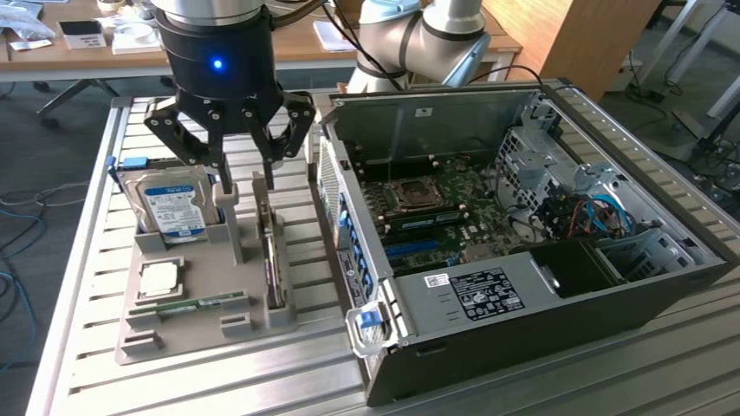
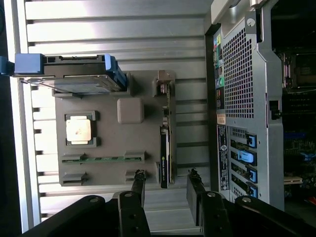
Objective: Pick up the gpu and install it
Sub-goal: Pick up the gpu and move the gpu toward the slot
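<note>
The gpu point(image 1: 273, 256) stands on its edge in a slot of the grey holder point(image 1: 203, 338), on the side nearest the computer case. In the wrist view the gpu point(image 2: 165, 148) is a thin dark strip with a green edge. My gripper point(image 1: 245, 178) hangs well above the gpu, its fingers apart and nothing between them. In the wrist view the gripper point(image 2: 166, 181) has one black finger on each side of the card's line, clear of it.
On the same holder are a silver hard drive point(image 1: 173, 208) standing upright, a square processor point(image 1: 159, 279) and a narrow green memory stick point(image 1: 191, 306). The open computer case point(image 1: 647, 286) lies at the exterior view's right, motherboard point(image 1: 445, 217) exposed. Everything rests on a slatted metal table point(image 1: 81, 260).
</note>
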Robot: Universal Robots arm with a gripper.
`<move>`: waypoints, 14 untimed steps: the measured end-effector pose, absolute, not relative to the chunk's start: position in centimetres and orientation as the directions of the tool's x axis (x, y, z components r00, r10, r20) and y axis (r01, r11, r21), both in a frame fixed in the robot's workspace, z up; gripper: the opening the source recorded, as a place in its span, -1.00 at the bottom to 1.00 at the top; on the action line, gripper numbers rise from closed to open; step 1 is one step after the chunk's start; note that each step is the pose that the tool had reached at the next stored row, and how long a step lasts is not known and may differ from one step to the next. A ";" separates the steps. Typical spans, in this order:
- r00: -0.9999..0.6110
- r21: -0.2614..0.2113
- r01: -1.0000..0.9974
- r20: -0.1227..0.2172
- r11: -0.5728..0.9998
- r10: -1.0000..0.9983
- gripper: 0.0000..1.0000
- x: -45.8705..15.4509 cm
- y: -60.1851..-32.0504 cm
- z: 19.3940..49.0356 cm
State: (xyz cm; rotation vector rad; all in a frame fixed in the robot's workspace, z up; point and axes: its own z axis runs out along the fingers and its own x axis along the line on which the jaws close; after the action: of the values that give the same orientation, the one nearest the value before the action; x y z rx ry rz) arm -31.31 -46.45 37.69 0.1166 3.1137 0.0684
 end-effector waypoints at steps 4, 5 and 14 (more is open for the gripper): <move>-0.997 0.045 0.074 -0.023 0.996 0.075 -0.05 -31.3 -46.5 37.7; -0.997 0.045 0.074 -0.023 0.996 0.075 -0.05 -31.3 -46.5 37.7; -0.997 0.045 0.074 -0.023 0.996 0.075 -0.05 -31.3 -46.5 37.0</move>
State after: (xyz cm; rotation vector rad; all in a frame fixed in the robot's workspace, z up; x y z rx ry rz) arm -31.31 -46.45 36.98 0.1166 3.1137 0.0683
